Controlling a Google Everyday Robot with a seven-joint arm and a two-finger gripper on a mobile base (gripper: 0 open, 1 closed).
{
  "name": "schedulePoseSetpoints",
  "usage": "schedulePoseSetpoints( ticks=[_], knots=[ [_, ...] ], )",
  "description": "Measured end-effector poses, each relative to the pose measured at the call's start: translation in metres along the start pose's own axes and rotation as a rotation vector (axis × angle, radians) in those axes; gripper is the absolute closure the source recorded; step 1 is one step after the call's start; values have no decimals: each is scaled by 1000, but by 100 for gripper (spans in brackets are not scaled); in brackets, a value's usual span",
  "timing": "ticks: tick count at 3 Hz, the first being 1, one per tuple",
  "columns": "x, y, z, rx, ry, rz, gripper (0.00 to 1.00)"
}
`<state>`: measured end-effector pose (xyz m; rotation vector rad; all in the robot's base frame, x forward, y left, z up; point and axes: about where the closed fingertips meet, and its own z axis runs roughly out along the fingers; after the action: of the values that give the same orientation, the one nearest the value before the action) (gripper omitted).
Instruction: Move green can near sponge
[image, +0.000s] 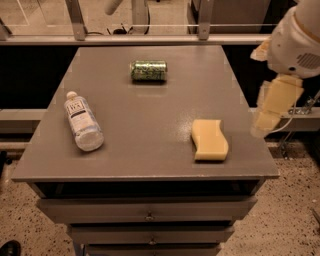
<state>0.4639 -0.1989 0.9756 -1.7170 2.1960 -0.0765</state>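
Note:
The green can (148, 70) lies on its side at the back middle of the grey table (150, 125). The pale yellow sponge (210, 140) lies flat at the front right of the table, well apart from the can. My gripper (274, 106) hangs off the table's right edge, just right of the sponge and above table height. It is far from the can and holds nothing that I can see.
A clear plastic bottle (83, 121) with a white label lies on its side at the front left. The table has drawers (149, 216) below its front edge. A metal railing (150, 37) runs behind the table.

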Motion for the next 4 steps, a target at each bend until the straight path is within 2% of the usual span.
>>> schedulePoseSetpoints(
  ticks=[2,3,4],
  knots=[
    [-79,-92,44,29,-81,27,0],
    [-104,-110,36,60,-124,18,0],
    [-99,-106,38,54,-116,20,0]
  ],
)
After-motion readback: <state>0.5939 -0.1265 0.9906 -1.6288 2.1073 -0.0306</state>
